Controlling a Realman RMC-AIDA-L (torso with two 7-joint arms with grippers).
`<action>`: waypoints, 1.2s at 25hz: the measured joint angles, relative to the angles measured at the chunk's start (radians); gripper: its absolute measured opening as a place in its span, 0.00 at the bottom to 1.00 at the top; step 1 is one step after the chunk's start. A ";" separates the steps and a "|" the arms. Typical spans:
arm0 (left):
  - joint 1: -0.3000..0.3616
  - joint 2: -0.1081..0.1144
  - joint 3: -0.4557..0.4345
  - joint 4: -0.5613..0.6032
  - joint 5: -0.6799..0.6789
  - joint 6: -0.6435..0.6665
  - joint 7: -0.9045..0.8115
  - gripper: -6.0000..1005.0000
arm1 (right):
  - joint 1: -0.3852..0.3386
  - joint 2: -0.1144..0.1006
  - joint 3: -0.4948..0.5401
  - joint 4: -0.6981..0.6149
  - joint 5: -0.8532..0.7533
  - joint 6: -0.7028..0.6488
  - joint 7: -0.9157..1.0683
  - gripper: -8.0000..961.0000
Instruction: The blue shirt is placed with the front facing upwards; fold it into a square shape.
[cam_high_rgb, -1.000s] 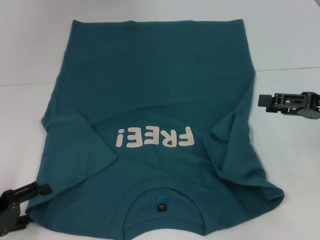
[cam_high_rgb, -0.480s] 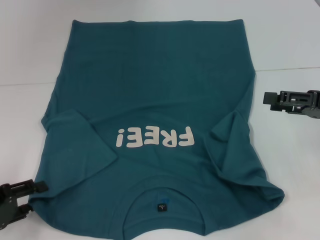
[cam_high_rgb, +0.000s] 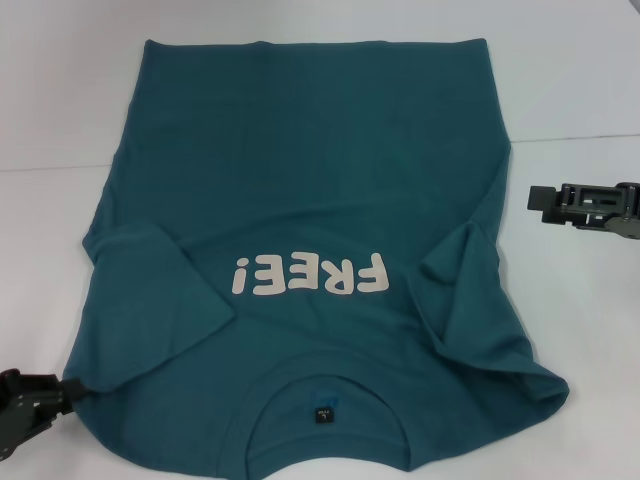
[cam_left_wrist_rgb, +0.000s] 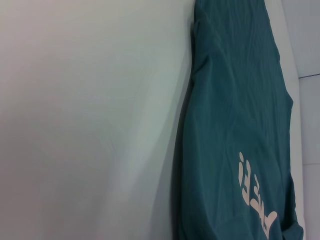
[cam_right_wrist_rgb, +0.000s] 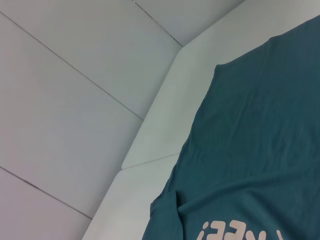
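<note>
The blue shirt (cam_high_rgb: 310, 200) lies spread flat on the white table (cam_high_rgb: 580, 80), front side up, with the white "FREE!" print (cam_high_rgb: 308, 275) facing upward and reading upside down in the head view. The round neck with its small dark label (cam_high_rgb: 322, 413) sits at the near edge, closest to the robot; the hem lies at the far edge. Both short sleeves are folded inward over the body of the garment: the left sleeve (cam_high_rgb: 150, 290) lies over the left side, and the right sleeve (cam_high_rgb: 470, 290) forms a creased flap over the right side. The left gripper (cam_high_rgb: 35, 405) is positioned low at the near left corner of the shirt, at the shoulder edge, with its fingers closing on the fabric. The right gripper (cam_high_rgb: 585, 205) is positioned beside the right edge of the shirt, apart from the fabric, level with the area just beyond the right sleeve; it has hold of nothing, and whether it is open or closed cannot be determined. The left wrist view shows the shirt's side edge and the print to the right of bare table surface. The right wrist view shows a far corner of the shirt, part of the print, the table edge and a tiled floor (cam_right_wrist_rgb: 65, 100) beyond it.
</note>
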 joint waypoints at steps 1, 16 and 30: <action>0.000 0.000 0.000 -0.001 0.000 0.000 0.001 0.28 | 0.000 0.000 0.000 0.000 0.000 0.000 0.000 0.74; -0.011 0.013 -0.031 -0.013 -0.085 0.103 0.069 0.04 | -0.004 -0.038 -0.011 -0.008 -0.058 -0.079 0.006 0.74; -0.020 0.015 -0.021 -0.016 -0.080 0.059 0.070 0.04 | -0.003 -0.101 -0.012 -0.012 -0.403 -0.144 0.080 0.74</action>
